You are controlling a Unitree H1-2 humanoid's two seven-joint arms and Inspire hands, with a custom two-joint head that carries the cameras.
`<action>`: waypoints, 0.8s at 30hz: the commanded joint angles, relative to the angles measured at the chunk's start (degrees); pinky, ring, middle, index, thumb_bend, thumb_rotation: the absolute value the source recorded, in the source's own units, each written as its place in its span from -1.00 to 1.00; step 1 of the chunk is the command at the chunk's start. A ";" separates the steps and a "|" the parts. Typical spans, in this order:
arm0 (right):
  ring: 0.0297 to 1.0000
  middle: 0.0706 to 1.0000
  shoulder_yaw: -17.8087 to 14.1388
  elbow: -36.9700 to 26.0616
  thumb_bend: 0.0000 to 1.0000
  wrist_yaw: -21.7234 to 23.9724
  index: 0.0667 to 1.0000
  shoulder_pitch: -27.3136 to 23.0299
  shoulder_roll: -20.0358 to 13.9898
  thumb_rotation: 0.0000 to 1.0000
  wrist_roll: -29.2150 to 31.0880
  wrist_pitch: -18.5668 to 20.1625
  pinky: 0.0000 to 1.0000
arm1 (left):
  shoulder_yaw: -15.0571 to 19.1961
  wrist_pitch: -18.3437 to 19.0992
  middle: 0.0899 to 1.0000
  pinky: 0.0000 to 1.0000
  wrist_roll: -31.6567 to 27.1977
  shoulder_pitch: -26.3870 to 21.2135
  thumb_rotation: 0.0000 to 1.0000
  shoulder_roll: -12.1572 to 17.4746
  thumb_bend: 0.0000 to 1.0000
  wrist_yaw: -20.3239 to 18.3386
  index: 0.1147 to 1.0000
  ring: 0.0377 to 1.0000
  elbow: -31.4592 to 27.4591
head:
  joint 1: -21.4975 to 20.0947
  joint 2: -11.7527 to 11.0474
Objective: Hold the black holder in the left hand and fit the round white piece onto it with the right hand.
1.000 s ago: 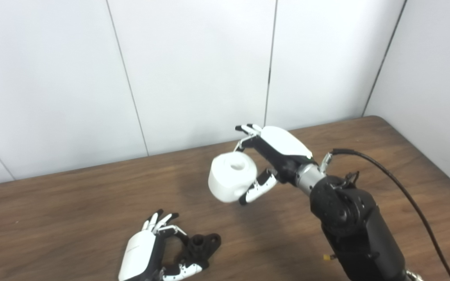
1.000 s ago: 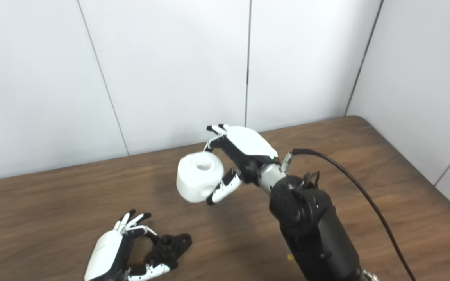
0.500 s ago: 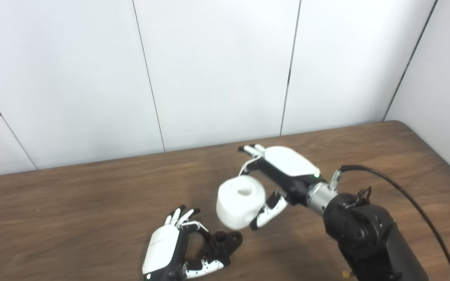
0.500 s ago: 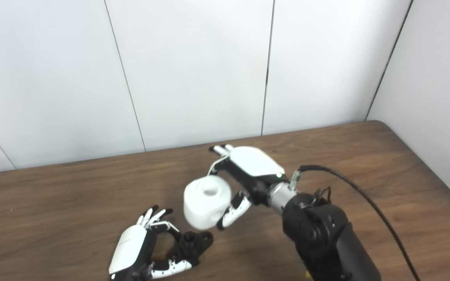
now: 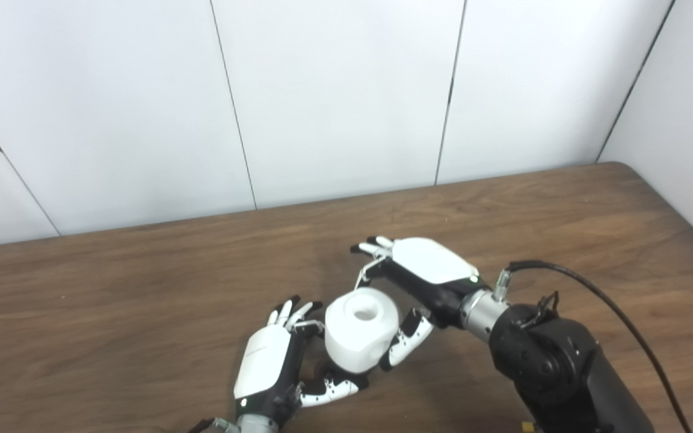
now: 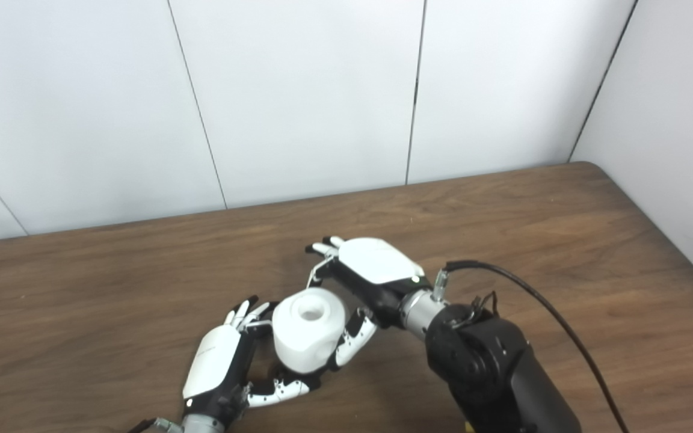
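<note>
1. Left eye view: right hand (image 5: 425,282) is closed around the round white piece (image 5: 360,329), fingers (image 5: 369,248) over its far side and thumb (image 5: 405,341) against its near right side; the piece is carried upright, its hole facing up

2. Left eye view: left hand (image 5: 274,367) sits just left of and below the white piece, fingers curled, thumb reaching under the piece's lower edge; the black holder (image 5: 346,377) shows only as a dark sliver beneath the piece, between the left thumb and the piece; whether the left hand actually grips it cannot be told

3. Left eye view: white piece lies directly over the holder, touching or nearly touching the left fingertips; contact with the holder cannot be judged

4. Left eye view: both hands are over the brown table (image 5: 112,288); a black cable (image 5: 611,307) arcs off the right forearm

5. Right eye view: same layout; right hand (image 6: 376,270) wraps the white piece (image 6: 307,328), thumb along its right flank

6. Right eye view: left hand (image 6: 220,361) is immediately left of the piece, fingers bent toward it, thumb tucked below; black holder (image 6: 286,374) is a small dark patch under the piece, mostly hidden; the left hand's hold on it is again unclear
</note>
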 commanded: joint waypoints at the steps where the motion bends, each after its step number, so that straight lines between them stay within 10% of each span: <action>1: 1.00 0.88 0.02 -2.12 0.03 -0.55 -0.12 -1.22 0.17 -0.75 -0.48 -1.30 1.00 | -0.41 -0.04 0.77 1.00 -0.01 0.13 -0.91 -0.48 0.04 -0.48 -0.18 1.00 -1.55 | -0.08 0.12; 24: 1.00 0.87 1.54 -0.29 0.03 -1.92 -0.12 -1.30 1.39 -0.75 -2.80 -4.20 1.00 | -0.11 0.44 0.75 1.00 0.11 3.43 -0.91 0.53 0.04 -2.45 -0.18 1.00 -6.11 | 0.97 1.52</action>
